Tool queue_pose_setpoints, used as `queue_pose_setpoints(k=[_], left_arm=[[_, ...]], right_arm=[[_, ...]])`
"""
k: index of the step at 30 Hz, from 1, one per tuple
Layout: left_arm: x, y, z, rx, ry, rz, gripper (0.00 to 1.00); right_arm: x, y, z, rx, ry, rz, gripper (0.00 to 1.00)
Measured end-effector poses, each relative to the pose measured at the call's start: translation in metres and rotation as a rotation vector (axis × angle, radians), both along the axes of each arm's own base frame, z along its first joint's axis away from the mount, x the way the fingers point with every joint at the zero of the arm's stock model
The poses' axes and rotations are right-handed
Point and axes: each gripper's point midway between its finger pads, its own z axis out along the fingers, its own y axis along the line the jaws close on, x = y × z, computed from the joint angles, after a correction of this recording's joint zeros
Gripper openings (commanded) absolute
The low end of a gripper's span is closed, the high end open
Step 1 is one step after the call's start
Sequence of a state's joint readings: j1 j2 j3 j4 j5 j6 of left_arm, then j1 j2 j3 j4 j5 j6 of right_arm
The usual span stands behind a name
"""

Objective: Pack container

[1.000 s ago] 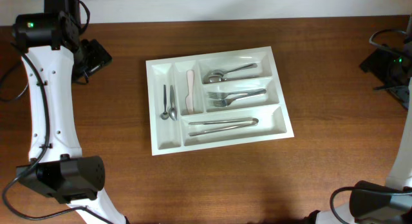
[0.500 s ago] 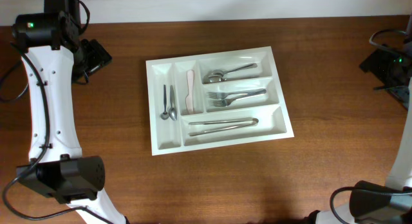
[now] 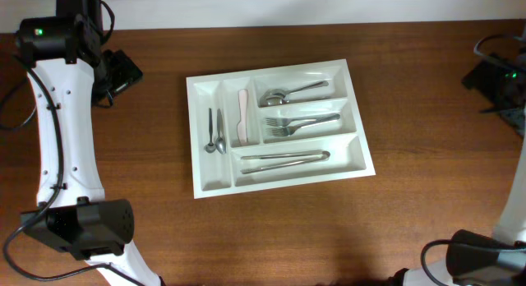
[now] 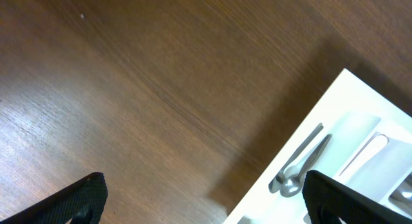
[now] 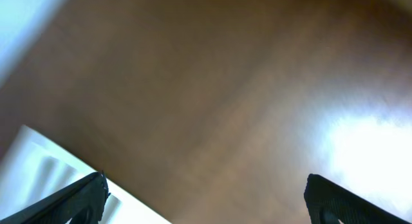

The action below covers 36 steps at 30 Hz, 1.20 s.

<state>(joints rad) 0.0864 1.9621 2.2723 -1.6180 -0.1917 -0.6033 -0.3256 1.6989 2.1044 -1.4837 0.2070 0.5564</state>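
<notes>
The container (image 3: 201, 175) is a large white cutlery tray in the middle of the table. Its left upright slot holds two small spoons (image 3: 215, 131), the second slot a pale knife (image 3: 243, 117). The long slots hold spoons (image 3: 292, 93), forks (image 3: 300, 122) and tongs (image 3: 283, 159). My left gripper (image 4: 205, 201) is open and empty, raised at the far left; its view shows the container's corner (image 4: 322, 95) and the small spoons (image 4: 301, 161). My right gripper (image 5: 205, 198) is open and empty, raised at the far right; its blurred view shows a container corner (image 5: 32, 159).
Both arm bases stand at the front edge of the brown wooden table (image 3: 427, 204). The left arm (image 3: 53, 113) runs along the left side. Black cables and the right arm's parts (image 3: 497, 76) sit at the far right edge.
The right arm at the far right edge has shifted slightly. The container, the cutlery and the left arm have not moved.
</notes>
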Motion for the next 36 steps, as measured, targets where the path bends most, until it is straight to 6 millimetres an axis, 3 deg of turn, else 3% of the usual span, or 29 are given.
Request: queue_pose_setpoints(k=[2,3,6,7,10,12,17,19,27,30,36], left_arm=[[0.0,0.0,0.0,0.0,-0.002,0.0,0.99],[0.0,0.0,0.0,0.0,-0.002,0.0,0.99],[0.001,0.0,0.0,-0.001,-0.003,0.003,0.99],[0.0,0.0,0.0,-0.001,-0.002,0.003,0.99],[0.001,0.0,0.0,-0.001,-0.003,0.003,0.99],[0.001,0.0,0.0,-0.001,-0.003,0.003,0.99],[0.001,0.0,0.0,-0.001,-0.003,0.003,0.99],[0.0,0.0,0.0,-0.001,-0.002,0.004,0.99],[0.0,0.0,0.0,-0.002,-0.003,0.007,0.99],[0.0,0.0,0.0,-0.001,-0.003,0.007,0.99],[0.0,0.0,0.0,-0.002,-0.003,0.007,0.99]], right_arm=[[0.007,0.002,0.028,-0.027,-0.081,0.011,0.99],[0.016,0.007,0.065,-0.063,-0.194,0.029,0.99],[0.017,0.02,0.118,-0.107,-0.351,0.062,0.99],[0.012,0.023,0.13,-0.116,-0.385,0.066,0.99],[0.005,0.025,0.132,-0.117,-0.387,0.065,0.99],[0.0,0.026,0.124,-0.11,-0.362,0.066,0.99],[-0.037,0.036,0.065,-0.058,-0.191,0.066,0.99],[-0.066,0.044,0.037,-0.034,-0.114,0.066,0.99],[-0.157,0.067,-0.003,-0.034,-0.107,0.065,0.99],[-0.186,0.075,-0.031,-0.036,-0.085,0.066,0.99],[-0.21,0.091,-0.089,-0.016,-0.065,0.11,0.99]])
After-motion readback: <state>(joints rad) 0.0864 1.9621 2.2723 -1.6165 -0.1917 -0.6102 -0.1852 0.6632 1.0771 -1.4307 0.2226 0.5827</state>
